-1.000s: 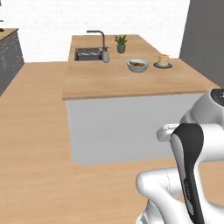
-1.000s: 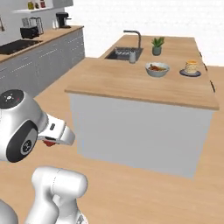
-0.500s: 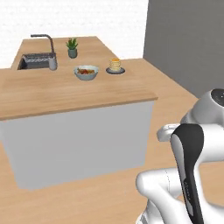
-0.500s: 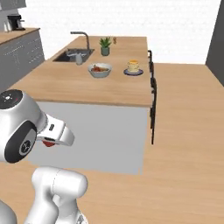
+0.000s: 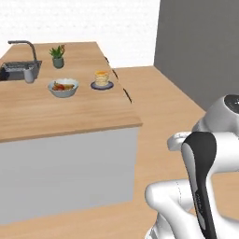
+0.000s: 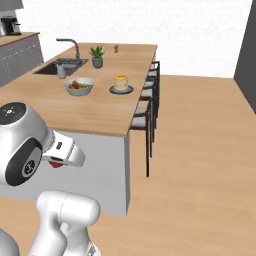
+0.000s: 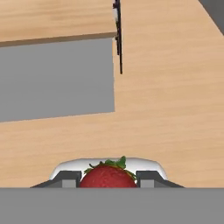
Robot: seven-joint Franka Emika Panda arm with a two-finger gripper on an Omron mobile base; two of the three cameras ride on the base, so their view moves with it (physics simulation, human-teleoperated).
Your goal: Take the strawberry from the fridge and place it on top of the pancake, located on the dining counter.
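Observation:
My gripper (image 7: 108, 180) is shut on the strawberry (image 7: 108, 175), a dark-red berry with green leaves that sits between the two fingertips. In the right base view the gripper (image 6: 58, 163) hangs low in front of the counter's grey side, with a bit of the red strawberry (image 6: 56, 163) under the hand. The pancake (image 5: 101, 77) (image 6: 120, 81) is a small golden stack on a dark plate (image 5: 101, 86) near the far right part of the dining counter (image 5: 70, 116) (image 6: 102, 107). The counter's wood top (image 7: 52, 17) lies well ahead of and above the hand.
A pale fruit bowl (image 5: 63, 87) (image 6: 79, 86) stands left of the pancake. Behind it are a potted plant (image 5: 58, 56) (image 6: 97, 56) and a sink with faucet (image 5: 18, 69) (image 6: 64, 64). Dark stools (image 6: 147, 102) (image 7: 118, 35) line the counter's right side. A tall grey block (image 5: 196, 46) rises at right.
The base has driven and turned, so the whole scene has shifted: the counter has slid left and grown nearer. The arm holds the same pose, and the strawberry stays in the gripper.

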